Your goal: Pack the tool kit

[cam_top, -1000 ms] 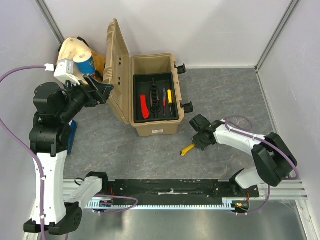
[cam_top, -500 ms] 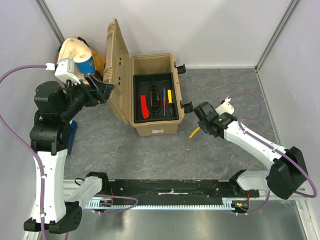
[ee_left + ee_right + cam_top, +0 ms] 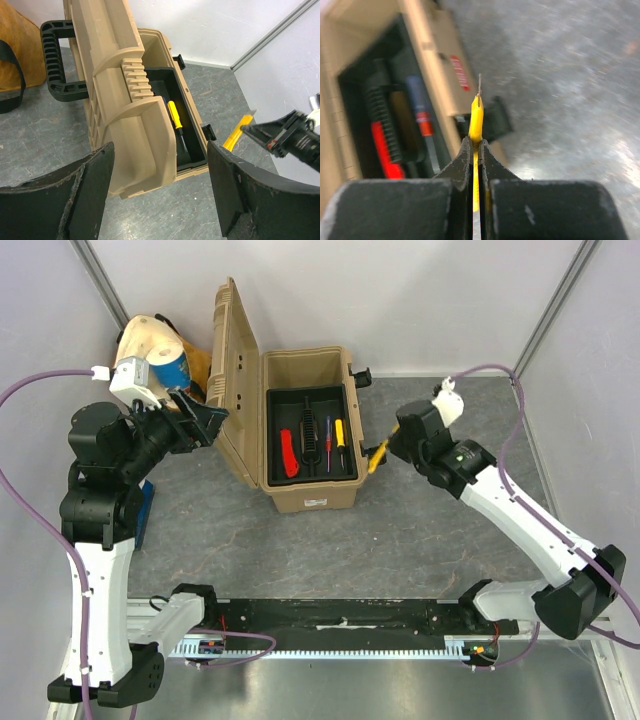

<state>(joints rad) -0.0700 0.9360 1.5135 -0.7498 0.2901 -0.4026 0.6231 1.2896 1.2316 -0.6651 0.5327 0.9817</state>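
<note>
- A tan box (image 3: 312,498) is seen standing open on a grey table (image 3: 420,560), its lid (image 3: 232,380) raised upright on the left side
- A black tray (image 3: 320,473) is seated in the box. Four tools are laid lengthwise in it, from left to right: a red knife (image 3: 289,453), a black brush-like tool, a red-blue screwdriver (image 3: 327,440) and a yellow-handled tool (image 3: 339,432)
- The right gripper (image 3: 388,447) is held just beside the box's right wall, at the nearer of two black latches (image 3: 362,375)
- Its fingers (image 3: 462,165) are pressed together on a thin yellow tool (image 3: 377,455), which is gripped flat between them
- In the right wrist view, the yellow tool (image 3: 476,122) is shown sticking out past the fingertips, ending in a fine metal point. It is aimed at the box's rim, with the tray to its left. This view is blurred
- The yellow tool is outside the tray and off the table. Whether it touches the latch cannot be told
- The left gripper (image 3: 203,420) is held just left of the lid, with its fingers (image 3: 85,195) spread wide apart and nothing between them
- In the left wrist view, the lid (image 3: 125,100) and its black handle (image 3: 55,60) are seen ahead of the spread fingers, and the yellow tool (image 3: 234,136) appears at the right
- A cream bag (image 3: 150,338) is seen behind the left arm, in the far left corner
</note>
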